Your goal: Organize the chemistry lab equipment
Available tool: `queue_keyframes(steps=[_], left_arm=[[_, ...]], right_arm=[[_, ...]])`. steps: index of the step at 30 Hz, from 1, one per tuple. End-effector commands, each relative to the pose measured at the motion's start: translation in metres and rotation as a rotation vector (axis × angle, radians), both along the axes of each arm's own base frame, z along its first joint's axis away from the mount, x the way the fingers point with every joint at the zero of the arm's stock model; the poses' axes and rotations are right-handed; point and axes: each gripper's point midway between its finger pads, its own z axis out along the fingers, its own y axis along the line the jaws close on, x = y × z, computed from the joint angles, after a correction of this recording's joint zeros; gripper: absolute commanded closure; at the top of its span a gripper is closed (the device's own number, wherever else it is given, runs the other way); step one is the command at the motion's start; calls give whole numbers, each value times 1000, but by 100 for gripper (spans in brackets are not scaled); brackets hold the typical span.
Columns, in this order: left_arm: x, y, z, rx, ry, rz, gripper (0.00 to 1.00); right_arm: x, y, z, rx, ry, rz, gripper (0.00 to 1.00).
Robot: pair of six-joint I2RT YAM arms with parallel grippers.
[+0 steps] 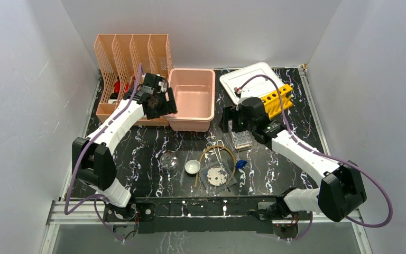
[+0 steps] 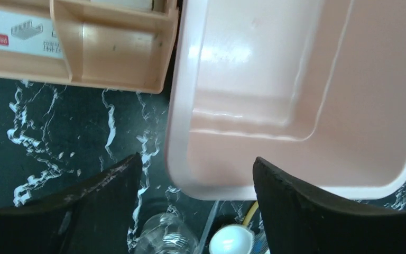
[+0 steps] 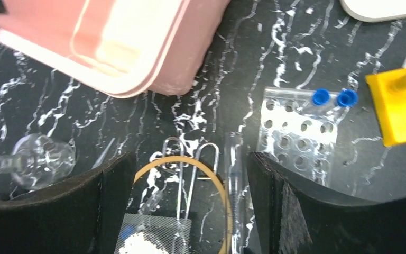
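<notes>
Left arm (image 1: 119, 121) and right arm (image 1: 301, 153): white shells, chunky black joints, thin purple cables (image 1: 264, 76) looping alongside. Black fingers (image 2: 84, 211), scuffed whitish, fill both wrist views' lower corners.

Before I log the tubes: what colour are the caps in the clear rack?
Blue; the caps show best in the right wrist view.

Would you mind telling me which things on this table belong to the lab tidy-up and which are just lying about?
For the job: small white bowl, yellow rubber tube, metal tweezers, blue-based measuring cylinder, clear tube rack, yellow tube rack, glass vessel.
Lying about: peach file holder, pink tub, white lid.
</notes>
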Motion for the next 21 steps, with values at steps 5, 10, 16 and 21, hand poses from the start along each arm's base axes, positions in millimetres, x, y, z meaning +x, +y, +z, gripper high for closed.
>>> queue_keyframes(steps=[5, 10, 16, 21], left_arm=[[-22, 7, 7, -16, -11, 25, 2], [-16, 20, 52, -33, -173, 106, 2], [-10, 80, 90, 67, -239, 292, 2], [-17, 126, 70, -62, -171, 387, 2]], right_arm=[[-26, 81, 46, 31, -97, 283, 14], [-66, 136, 43, -12, -123, 453, 13], [-91, 181, 6, -105, -111, 542, 13], [-105, 210, -1, -161, -139, 609, 13]])
